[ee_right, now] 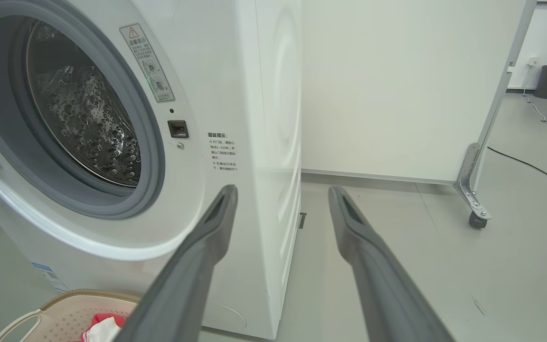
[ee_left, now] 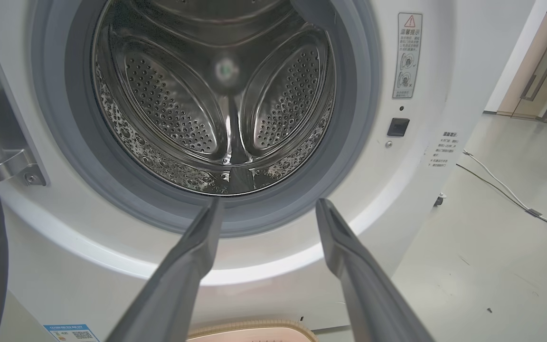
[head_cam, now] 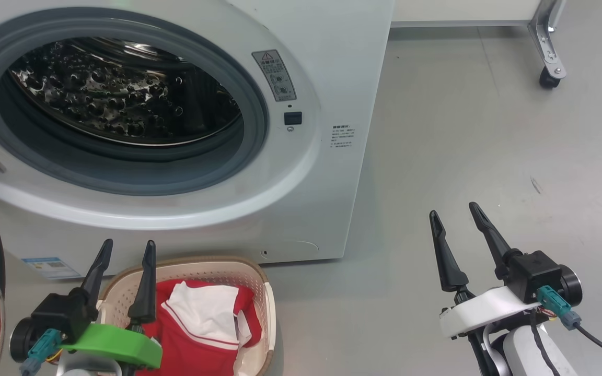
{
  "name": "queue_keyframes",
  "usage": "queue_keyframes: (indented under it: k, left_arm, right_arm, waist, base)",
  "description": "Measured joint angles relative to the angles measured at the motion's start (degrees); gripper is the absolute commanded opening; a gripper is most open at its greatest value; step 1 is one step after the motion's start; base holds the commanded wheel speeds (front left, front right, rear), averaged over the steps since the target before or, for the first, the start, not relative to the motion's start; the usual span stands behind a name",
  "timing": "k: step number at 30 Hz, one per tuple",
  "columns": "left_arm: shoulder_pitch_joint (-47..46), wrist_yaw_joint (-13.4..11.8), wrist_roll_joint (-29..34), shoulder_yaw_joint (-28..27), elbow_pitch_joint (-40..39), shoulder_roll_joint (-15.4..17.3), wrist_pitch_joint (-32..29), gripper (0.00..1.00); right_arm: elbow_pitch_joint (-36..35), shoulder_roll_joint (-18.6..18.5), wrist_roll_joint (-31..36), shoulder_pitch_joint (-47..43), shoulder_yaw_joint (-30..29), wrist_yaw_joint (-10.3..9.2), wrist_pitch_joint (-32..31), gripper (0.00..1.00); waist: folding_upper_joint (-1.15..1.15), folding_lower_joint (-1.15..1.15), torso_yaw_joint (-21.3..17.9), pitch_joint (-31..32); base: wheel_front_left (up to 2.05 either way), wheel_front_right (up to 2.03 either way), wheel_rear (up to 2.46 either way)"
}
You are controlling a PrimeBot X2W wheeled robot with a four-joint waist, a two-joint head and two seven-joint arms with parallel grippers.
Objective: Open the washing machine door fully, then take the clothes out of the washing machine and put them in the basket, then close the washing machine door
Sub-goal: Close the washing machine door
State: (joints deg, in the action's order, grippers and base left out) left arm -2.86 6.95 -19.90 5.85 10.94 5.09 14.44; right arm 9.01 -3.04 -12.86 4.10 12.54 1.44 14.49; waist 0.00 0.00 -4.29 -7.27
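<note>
Head view, low left: left gripper, both dark fingers parted, pointing up-frame, nothing between them; green bracket at wrist. Low right: right gripper, fingers parted the same, empty, leaning slightly leftward; white bracket at wrist, pale forearm beneath.

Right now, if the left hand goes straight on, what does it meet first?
The left hand would probably meet the lower grey seal of the washer; slightly higher, it enters the open drum. Depth is unclear.
</note>
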Motion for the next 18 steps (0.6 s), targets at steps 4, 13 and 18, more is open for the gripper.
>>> queue_keyframes:
  k: [4, 13, 18]
  left_arm:
    - [0.00, 0.01, 0.00, -0.07, -0.01, -0.13, 0.00, 1.00]
    - [0.00, 0.01, 0.00, -0.09, 0.00, -0.20, 0.00, 1.00]
    - [0.00, 0.01, 0.01, -0.38, 0.14, -0.25, 0.00, 1.00]
  right_arm:
    - [0.02, 0.02, 0.00, 0.01, -0.12, 0.01, 0.00, 1.00]
    - [0.22, 0.14, 0.01, 0.01, -0.13, 0.10, 0.00, 1.00]
    - [0.38, 0.20, 0.02, 0.01, -0.13, 0.27, 0.00, 1.00]
  waist:
    - [0.00, 0.00, 0.03, -0.04]
    - [0.00, 0.00, 0.14, -0.18]
    - [0.00, 0.00, 0.19, -0.19]
  base:
    - [-0.92, 1.10, -0.18]
    - [-1.18, 1.31, -0.13]
    - [-1.46, 1.60, -0.14]
